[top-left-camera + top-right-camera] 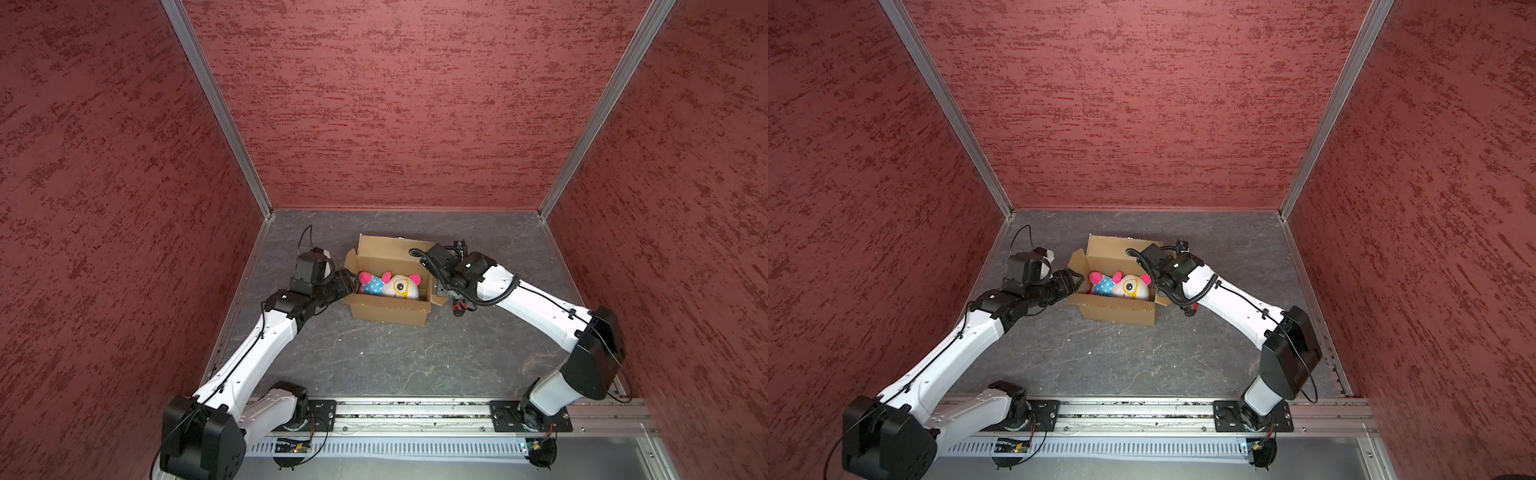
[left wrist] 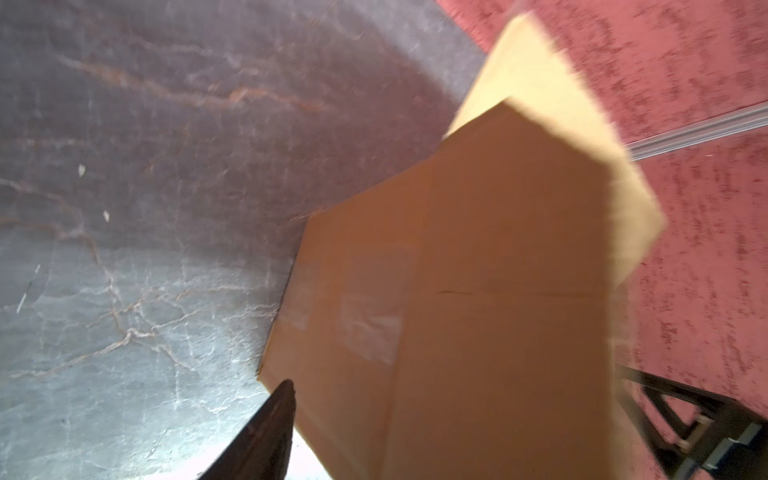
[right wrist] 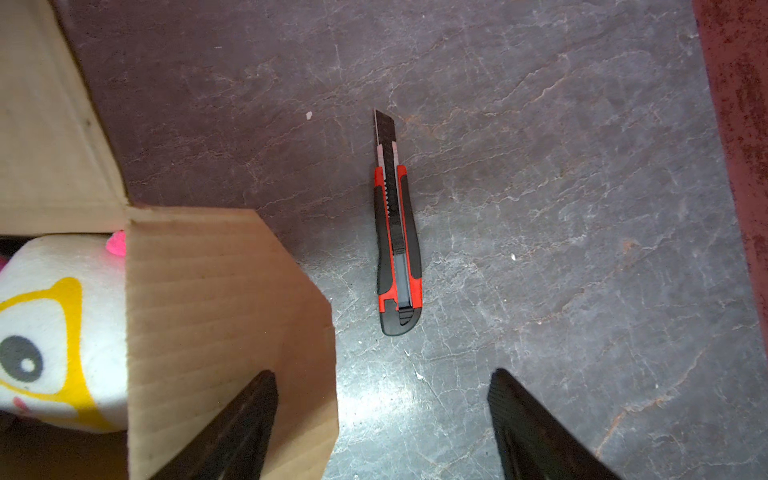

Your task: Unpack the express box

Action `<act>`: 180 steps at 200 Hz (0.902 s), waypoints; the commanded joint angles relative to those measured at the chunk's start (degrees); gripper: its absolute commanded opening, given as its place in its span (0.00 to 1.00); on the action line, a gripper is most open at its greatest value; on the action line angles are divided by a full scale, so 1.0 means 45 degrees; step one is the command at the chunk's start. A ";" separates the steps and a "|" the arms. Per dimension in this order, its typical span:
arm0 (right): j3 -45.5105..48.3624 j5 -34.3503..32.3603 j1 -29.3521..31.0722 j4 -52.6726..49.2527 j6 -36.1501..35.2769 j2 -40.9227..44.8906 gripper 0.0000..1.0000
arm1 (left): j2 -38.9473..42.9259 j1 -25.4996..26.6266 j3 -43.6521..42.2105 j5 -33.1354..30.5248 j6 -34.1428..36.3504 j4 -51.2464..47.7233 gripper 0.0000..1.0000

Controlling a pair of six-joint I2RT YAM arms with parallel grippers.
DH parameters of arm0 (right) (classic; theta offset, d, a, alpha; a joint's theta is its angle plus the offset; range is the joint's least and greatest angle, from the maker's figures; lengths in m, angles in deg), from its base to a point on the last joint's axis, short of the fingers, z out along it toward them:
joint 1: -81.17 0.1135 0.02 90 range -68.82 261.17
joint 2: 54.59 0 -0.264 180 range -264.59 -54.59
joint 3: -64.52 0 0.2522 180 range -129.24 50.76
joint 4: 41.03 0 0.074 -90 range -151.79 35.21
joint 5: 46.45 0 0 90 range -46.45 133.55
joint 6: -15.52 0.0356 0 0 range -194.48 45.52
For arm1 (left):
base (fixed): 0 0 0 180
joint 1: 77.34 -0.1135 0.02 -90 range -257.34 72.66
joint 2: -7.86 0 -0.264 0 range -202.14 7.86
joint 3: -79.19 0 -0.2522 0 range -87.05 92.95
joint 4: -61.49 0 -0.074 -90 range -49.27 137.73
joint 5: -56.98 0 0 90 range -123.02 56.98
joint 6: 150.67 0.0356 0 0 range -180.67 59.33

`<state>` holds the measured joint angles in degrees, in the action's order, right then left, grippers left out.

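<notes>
Left tool and right tool were held spread beside the express box; its plush toy was judged best pinched centrally

Even overhead light fills both top views, whose wide lens splays the red textured walls outward at the edges. Motion blur smears the left wrist view, leaving the plain brown corrugated cardboard box soft-edged and half in shadow. White glare pools on the grey veined tabletop in both wrist views; the red-and-black utility knife is sharp.
</notes>
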<state>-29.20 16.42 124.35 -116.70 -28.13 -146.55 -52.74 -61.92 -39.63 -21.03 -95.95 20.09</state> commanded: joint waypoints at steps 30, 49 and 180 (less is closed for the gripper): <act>0.0162 0.0074 -0.0089 0.0355 -0.0045 0.0494 0.82 | 0.0921 -0.0048 0.1311 -0.0293 0.0744 -0.1092 0.68; 0.0221 0.0131 -0.0103 0.0432 -0.0059 0.0475 0.82 | 0.1005 -0.0048 0.1439 -0.0657 0.0953 -0.1206 0.69; 0.0133 0.0288 -0.0152 0.0467 -0.0098 0.0226 0.82 | 0.0180 -0.0737 0.0712 -0.1190 0.1631 -0.0403 0.69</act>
<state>-28.66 17.51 124.09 -115.36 -28.70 -145.66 -51.82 -64.02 -34.69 -24.83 -89.97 16.92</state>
